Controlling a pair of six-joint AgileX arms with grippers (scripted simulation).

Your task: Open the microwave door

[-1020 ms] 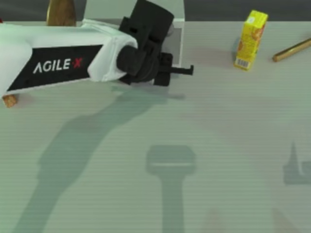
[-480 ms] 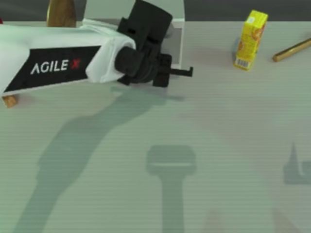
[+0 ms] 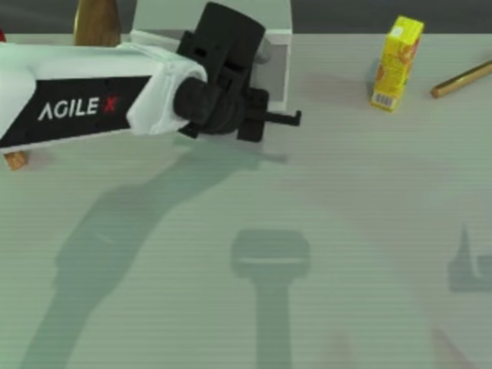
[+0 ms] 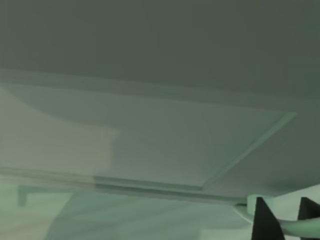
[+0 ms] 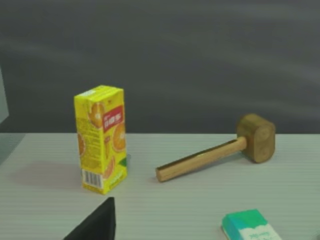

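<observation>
Fingers (image 4: 263,222) of the left gripper (image 3: 286,117) straddle what appears to be the handle of the door (image 4: 165,150), microwave (image 3: 278,61) at the back, just left of centre; opening looks barely begun, most swing remains; right gripper (image 5: 95,225) parked, state indeterminate.

Juice carton (image 3: 397,64) right of microwave (image 3: 280,54), mallet (image 3: 461,79) farther right.

White left arm (image 3: 84,100), black AgileX panel, black wrist

Rendered simulation tabletop; plain table (image 3: 346,231), flat dark backdrop; no room detail.
</observation>
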